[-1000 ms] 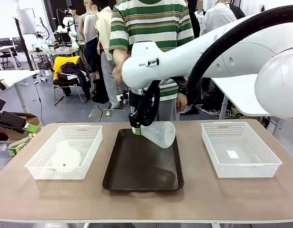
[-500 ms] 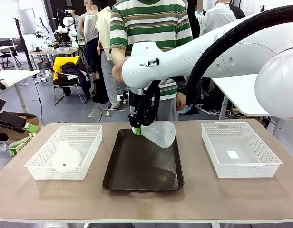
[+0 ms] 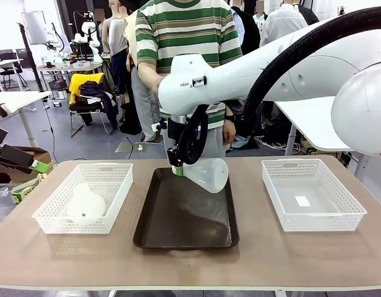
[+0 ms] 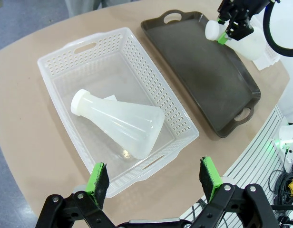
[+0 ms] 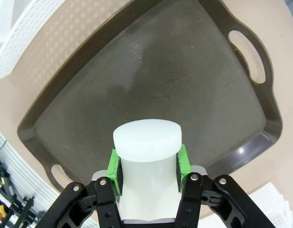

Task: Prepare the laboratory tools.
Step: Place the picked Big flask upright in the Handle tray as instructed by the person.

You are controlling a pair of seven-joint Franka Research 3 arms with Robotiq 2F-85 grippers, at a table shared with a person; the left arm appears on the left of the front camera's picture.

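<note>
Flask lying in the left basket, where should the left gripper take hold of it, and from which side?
Probably the neck, just behind the cap, coming straight down from above with the open left gripper. The flask lies on its side, the basket walls block a sideways approach, and its wide end looks too broad for the jaws.

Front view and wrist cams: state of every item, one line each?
tray, flat on table
held flask, capped, tilted over tray's far end
right gripper, jaws shut on held flask's neck
left basket, upright on table
second flask, capped, lying on its side in left basket
left gripper, jaws open off to the left of left basket
right basket, upright on table
</note>
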